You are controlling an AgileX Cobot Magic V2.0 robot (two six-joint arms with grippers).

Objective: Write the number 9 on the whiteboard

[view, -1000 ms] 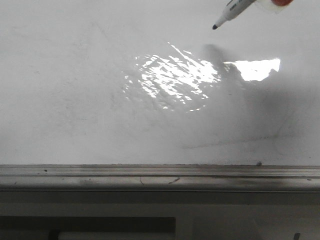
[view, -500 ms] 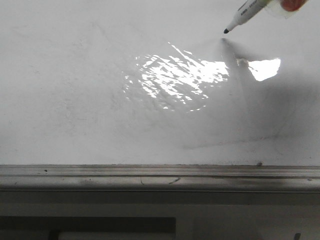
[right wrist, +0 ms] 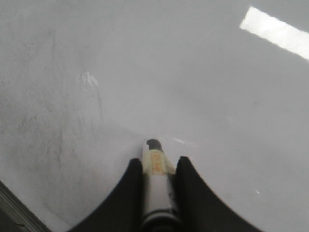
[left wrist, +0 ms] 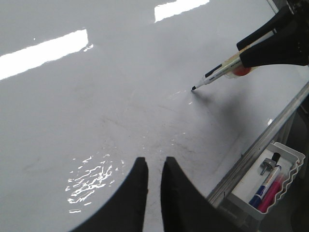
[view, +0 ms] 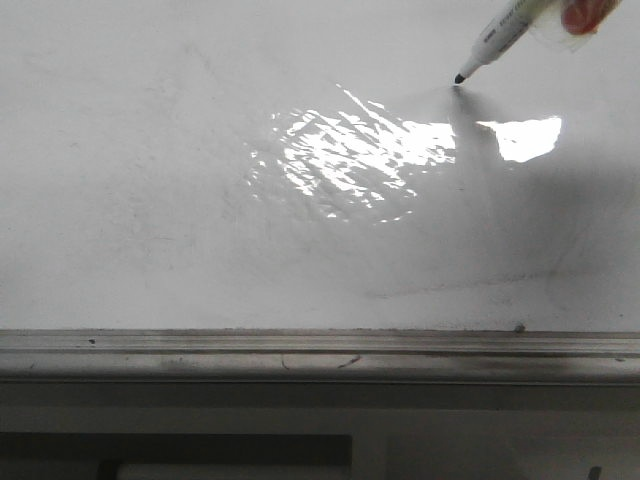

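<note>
We hold the white marker with black tip (left wrist: 212, 77) clenched in our right jaws, tip on the large glossy whiteboard (view: 200, 200), ready for the first stroke. No number 9 exists yet. Our left jaws hang nearly closed, empty.

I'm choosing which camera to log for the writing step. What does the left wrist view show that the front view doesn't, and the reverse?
Only the left wrist view shows the right hand gripping the marker, the idle left hand, and a white tray of spare markers beside the board. Only the front view shows the whiteboard's grey metal rim head-on. Both show the marker tip at the whiteboard, with no stroke of the 9 visible.
</note>
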